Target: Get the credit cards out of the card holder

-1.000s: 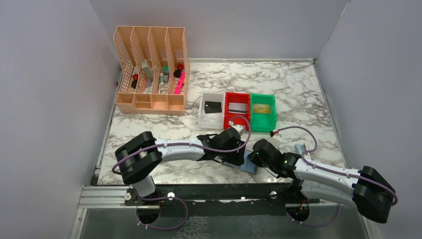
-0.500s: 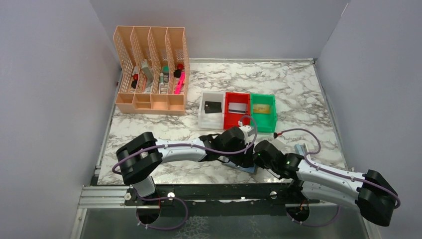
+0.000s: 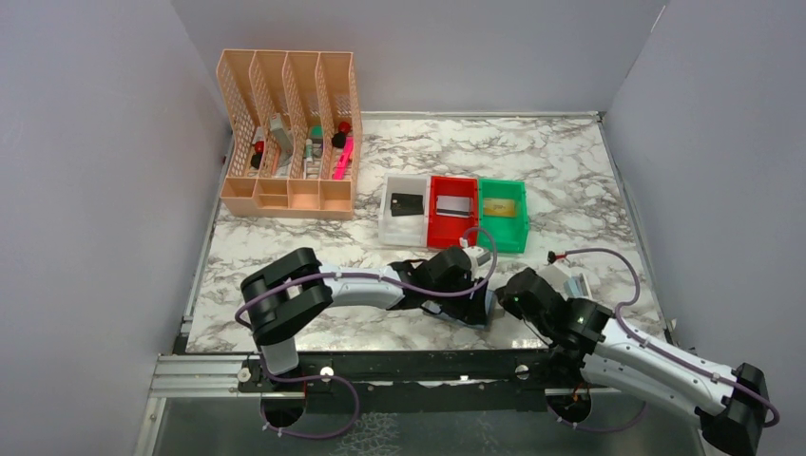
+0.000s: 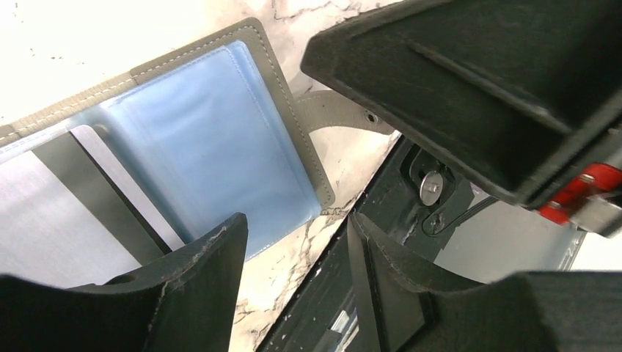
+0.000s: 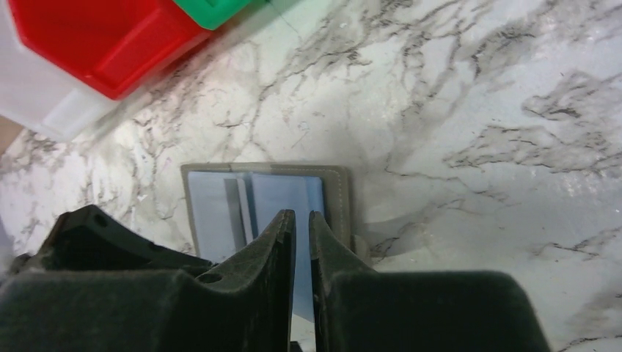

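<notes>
The card holder point(image 5: 282, 192) lies open on the marble table point(image 5: 455, 110), near its front edge, with a silvery dark-striped card point(image 4: 44, 220) in one light-blue pocket. My left claw point(image 4: 297, 235) hangs over it, released, fingers apart. My right claw point(image 5: 301, 218) is nearly closed above its rim; whether it pinches anything I cannot tell.

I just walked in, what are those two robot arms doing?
They're emptying an open card holder lying on the table. The left gripper, jaws open, sits at its edge; the right gripper, almost shut, hovers close to it. A black card lies in the white bin, a silver card in the red bin, a gold card in the green bin; another striped card is tucked in a pocket.
</notes>
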Action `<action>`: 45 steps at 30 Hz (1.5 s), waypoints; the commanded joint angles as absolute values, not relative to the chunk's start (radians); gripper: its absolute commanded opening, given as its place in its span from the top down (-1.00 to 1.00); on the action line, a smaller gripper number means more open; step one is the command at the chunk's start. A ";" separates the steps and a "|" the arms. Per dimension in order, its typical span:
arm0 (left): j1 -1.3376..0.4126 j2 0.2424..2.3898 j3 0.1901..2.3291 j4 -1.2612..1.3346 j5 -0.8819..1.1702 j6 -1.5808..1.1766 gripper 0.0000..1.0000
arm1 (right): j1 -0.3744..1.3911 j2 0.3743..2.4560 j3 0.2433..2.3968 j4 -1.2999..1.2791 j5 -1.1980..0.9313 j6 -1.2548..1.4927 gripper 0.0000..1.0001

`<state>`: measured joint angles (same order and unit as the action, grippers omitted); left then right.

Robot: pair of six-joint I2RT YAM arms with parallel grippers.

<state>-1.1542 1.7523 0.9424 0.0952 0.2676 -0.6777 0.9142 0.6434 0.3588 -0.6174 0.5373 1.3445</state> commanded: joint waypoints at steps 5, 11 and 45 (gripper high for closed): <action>-1.161 1.647 0.926 0.027 0.112 -0.686 -0.11 | 0.911 0.648 0.356 -0.437 0.444 1.185 0.69; -1.160 1.567 0.918 -0.069 -0.003 -0.663 -0.11 | 0.911 0.793 0.366 -0.287 0.324 1.114 0.70; -1.063 1.477 0.837 -0.152 -0.101 -0.675 -0.26 | 0.865 1.087 0.280 -0.017 0.143 1.126 0.48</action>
<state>-1.0786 1.4586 0.8326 -0.1749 -0.1383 -0.6941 0.8845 1.0992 0.3271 -0.0422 0.1558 1.0981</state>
